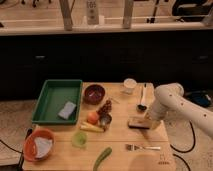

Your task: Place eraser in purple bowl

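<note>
The eraser, a small flat dark block with tan sides, lies on the wooden table right of centre. My gripper is down at the eraser's right end, under the white arm. The purple bowl, dark maroon with a reddish inside, stands at the back of the table, left of the eraser and well apart from it.
A green tray holds a pale blue sponge. An orange bowl sits front left. Grapes, an orange fruit, a metal cup, a green cup, a white cup, a ladle and a fork lie around.
</note>
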Tool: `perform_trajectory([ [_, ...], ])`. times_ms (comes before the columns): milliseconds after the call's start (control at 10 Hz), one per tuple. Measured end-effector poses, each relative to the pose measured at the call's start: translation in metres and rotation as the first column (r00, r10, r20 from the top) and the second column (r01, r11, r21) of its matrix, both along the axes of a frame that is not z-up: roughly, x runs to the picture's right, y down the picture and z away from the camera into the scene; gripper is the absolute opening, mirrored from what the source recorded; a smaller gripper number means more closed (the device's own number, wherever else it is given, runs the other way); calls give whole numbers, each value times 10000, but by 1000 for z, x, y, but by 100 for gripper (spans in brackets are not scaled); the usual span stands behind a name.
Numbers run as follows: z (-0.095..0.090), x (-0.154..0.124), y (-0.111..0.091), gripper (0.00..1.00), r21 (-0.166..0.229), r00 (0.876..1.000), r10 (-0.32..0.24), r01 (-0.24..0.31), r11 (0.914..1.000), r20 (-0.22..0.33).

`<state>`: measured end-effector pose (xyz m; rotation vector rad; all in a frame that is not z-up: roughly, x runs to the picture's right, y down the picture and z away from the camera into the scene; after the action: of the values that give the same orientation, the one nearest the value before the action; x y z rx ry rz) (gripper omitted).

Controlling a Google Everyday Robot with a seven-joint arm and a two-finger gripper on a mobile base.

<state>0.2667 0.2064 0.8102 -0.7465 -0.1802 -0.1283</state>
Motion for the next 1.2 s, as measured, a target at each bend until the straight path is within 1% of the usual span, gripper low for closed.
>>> perform_trajectory([
  [200,3,-1,4,80,-1,9999,-127,127,9999,-15],
  [500,3,-3,9,80,104,9997,-203,202,9997,165],
  [700,2,-7,12,80,424,9994,-37,23,9991,333],
  [900,3,-13,13,80,657,9995,262,-273,9975,175],
  [1000,4,-17,13,80,717,9991,433,-434,9965,32],
  [1200,6,-24,12,80,781,9983,577,-566,9953,-126],
])
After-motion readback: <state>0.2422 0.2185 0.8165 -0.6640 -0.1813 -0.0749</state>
